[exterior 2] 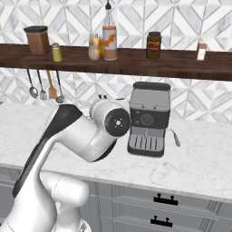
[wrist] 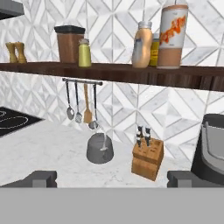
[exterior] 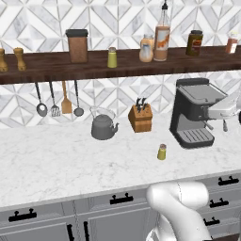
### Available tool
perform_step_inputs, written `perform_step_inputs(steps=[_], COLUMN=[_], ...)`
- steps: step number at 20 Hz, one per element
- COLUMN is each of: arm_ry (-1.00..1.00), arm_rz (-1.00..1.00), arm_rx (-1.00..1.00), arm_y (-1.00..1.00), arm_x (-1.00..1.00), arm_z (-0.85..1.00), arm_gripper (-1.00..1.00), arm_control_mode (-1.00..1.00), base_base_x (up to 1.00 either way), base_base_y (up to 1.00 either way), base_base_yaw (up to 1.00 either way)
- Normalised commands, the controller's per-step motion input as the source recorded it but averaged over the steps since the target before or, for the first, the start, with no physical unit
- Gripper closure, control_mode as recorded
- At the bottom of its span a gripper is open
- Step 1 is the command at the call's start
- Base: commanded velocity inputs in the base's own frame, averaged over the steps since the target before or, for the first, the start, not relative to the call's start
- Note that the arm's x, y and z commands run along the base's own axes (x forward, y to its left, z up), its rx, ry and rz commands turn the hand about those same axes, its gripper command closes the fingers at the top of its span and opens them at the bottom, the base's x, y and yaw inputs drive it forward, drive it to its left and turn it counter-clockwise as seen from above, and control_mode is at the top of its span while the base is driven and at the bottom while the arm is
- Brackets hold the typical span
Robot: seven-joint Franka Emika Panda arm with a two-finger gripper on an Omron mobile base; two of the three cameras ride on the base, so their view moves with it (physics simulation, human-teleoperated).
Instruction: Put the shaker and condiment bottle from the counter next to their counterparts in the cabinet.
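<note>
Shaker (exterior: 162,152): small, yellow-green, grey cap; upright on the marble worktop (exterior: 61,160), at about 7 o'clock from the espresso machine (exterior: 195,113) and 5 o'clock from the knife block (exterior: 140,117); nothing touches it.

Condiment bottle (exterior: 162,35): tall glass, orange-brown sauce, black pourer; upright on the dark wooden wall shelf (exterior: 42,67), just at 3 o'clock from the squat orange bottle (exterior: 147,48).

Matching shaker (exterior: 112,57): on the same shelf, between the brown canister (exterior: 77,45) and the squat orange bottle.

Other shelf stock: two wooden mills (exterior: 12,59) at the far 9 o'clock end; a dark red-labelled jar (exterior: 194,43) and a small pale-capped bottle (exterior: 231,43) toward 3 o'clock.

Below the shelf: utensils (exterior: 59,100) on hooks; grey kettle (exterior: 103,125) on the worktop, at 9 o'clock from the knife block.

Fingers (wrist: 112,178): spread wide, holding nothing; both dark tips show at the lower edge of the hand view, facing the kettle and knife block.

Arm (exterior 2: 77,136): raised at 9 o'clock from the espresso machine in the right base view.
</note>
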Motion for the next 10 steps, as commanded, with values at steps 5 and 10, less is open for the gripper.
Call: perform_step_inputs(steps=[5, 10], arm_ry=[0.00, 0.03], arm_rz=[-0.01, 0.00], arm_rx=[-0.01, -0.04], arm_y=[0.07, 0.00], arm_x=[-0.32, -0.42], arm_z=[-0.14, -0.50], arm_gripper=[-1.00, -1.00], arm_control_mode=[-1.00, -1.00], base_base_x=[0.00, 0.00], base_base_y=[0.00, 0.00], base_base_yaw=[0.00, 0.00])
